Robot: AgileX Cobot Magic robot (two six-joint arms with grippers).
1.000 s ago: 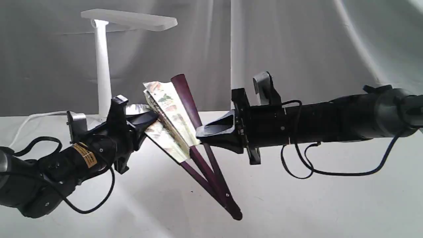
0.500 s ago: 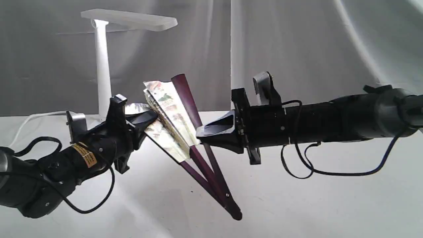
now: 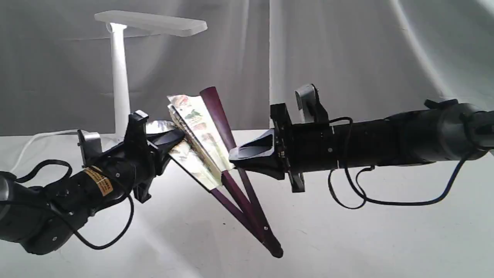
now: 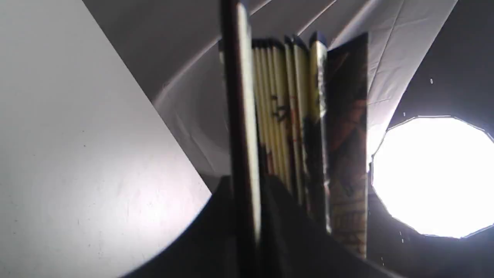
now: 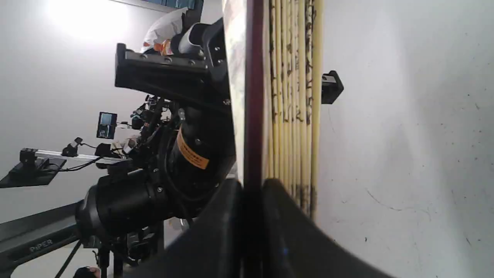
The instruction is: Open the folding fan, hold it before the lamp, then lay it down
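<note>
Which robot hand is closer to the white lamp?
Left. The left gripper holds the folding fan's edge on the lamp's side, near its stem; the right gripper holds the opposite edge, beyond the fan.

The left arm [image 3: 58, 204] and right arm [image 3: 386, 143] are showing matte black housings; a yellow label [image 3: 99, 180] is sitting behind the left gripper [image 3: 179, 139], and black cables [image 3: 401, 203] are looping behind the right gripper [image 3: 233, 156].
</note>
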